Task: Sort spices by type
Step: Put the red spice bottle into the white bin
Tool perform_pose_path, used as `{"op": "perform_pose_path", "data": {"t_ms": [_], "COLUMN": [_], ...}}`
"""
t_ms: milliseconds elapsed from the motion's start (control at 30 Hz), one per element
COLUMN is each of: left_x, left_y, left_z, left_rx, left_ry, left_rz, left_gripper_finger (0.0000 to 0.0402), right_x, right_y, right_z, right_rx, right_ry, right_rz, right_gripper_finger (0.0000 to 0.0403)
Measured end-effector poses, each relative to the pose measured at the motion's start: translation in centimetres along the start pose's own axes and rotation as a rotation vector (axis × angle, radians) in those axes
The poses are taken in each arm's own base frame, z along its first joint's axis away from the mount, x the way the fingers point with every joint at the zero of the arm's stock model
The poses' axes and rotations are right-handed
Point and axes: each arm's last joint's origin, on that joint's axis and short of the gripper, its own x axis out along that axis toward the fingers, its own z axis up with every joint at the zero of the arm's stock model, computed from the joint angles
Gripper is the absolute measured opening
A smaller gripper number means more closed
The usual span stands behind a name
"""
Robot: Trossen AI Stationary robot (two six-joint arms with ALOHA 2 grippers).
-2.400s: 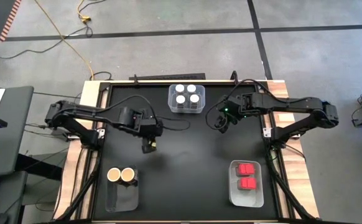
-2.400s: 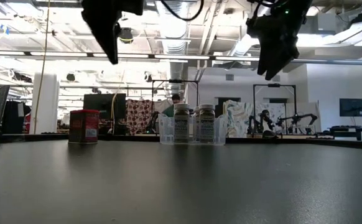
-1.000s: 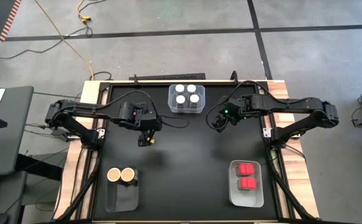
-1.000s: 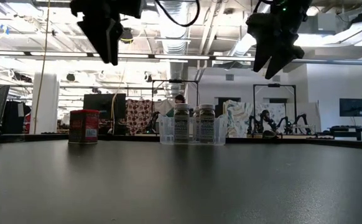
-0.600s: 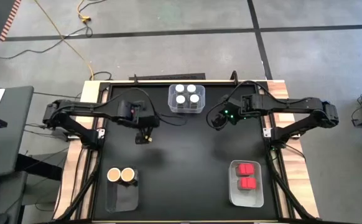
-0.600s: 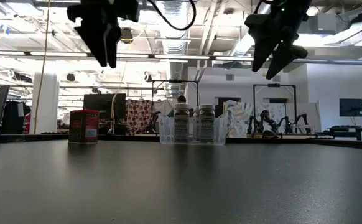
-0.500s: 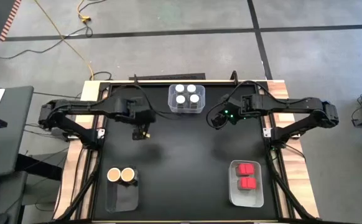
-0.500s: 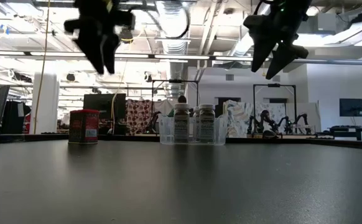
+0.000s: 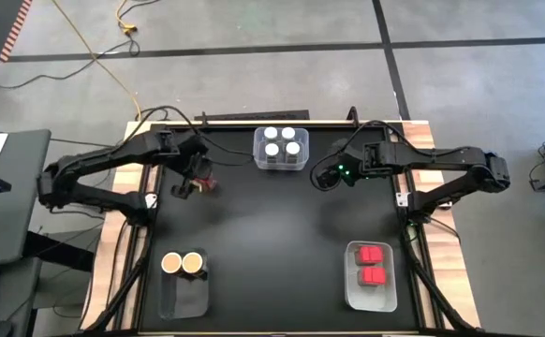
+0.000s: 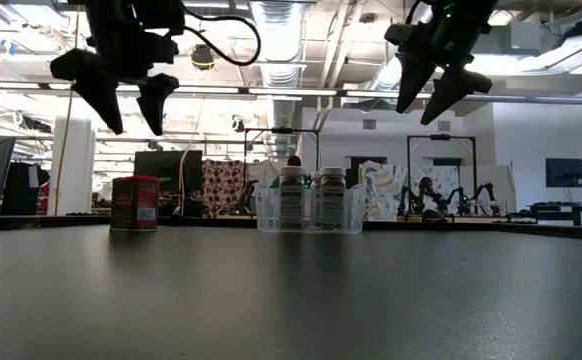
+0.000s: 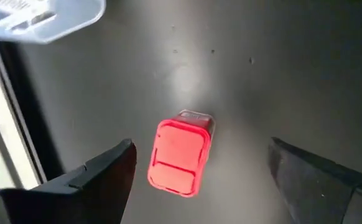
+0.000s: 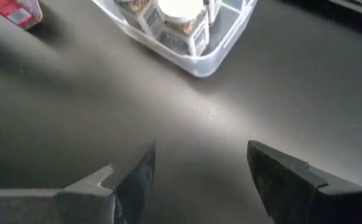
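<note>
spice box (image 11: 180, 156) below left gripper (image 9: 192, 184)

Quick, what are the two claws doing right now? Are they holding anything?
Left claw: open, empty, hanging above a lone red spice box.
Right claw: open, empty, up in the air near the bin of white-lidded jars.

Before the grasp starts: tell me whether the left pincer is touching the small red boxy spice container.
Apart. The low view shows the left pincer hanging open well above the small red boxy spice container standing on the table.
</note>
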Motion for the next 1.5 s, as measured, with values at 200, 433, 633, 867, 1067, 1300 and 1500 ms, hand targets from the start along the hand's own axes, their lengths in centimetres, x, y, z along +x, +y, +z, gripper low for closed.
{"op": "perform_pose_path", "data": {"t_ms": [200, 433, 633, 867, 1067, 1300, 1500], "left_x": [2.3, 4.6, 6.0, 7.3, 8.3, 8.3, 8.3], "left_y": [0.8, 1.6, 2.3, 2.8, 2.9, 3.0, 3.0], "left_z": [0.4, 0.4, 0.1, -0.2, -0.5, -0.4, -0.3], "left_rx": [0.099, 0.153, 0.191, 0.193, 0.178, 0.147, 0.135], "left_ry": [0.069, 0.161, 0.255, 0.291, 0.34, 0.337, 0.333], "left_rz": [-0.064, -0.108, -0.116, -0.145, -0.192, -0.175, -0.167], "left_gripper_finger": [0.0345, 0.0345, 0.0345, 0.0345, 0.0327, 0.0291, 0.0251], "right_x": [0.0, 0.0, 0.0, 0.0, 0.0, 0.0, 0.0], "right_y": [0.0, 0.0, 0.0, 0.0, 0.0, 0.0, 0.0], "right_z": [0.0, 0.0, 0.0, 0.0, 0.0, 0.0, 0.0], "right_rx": [0.001, -0.004, -0.014, -0.022, -0.04, -0.048, -0.072], "right_ry": [-0.01, -0.008, -0.007, -0.007, -0.006, -0.006, -0.006], "right_rz": [-0.005, -0.004, -0.006, -0.006, -0.007, -0.007, -0.006], "right_gripper_finger": [0.0281, 0.0281, 0.0281, 0.0281, 0.0281, 0.0281, 0.0281]}}
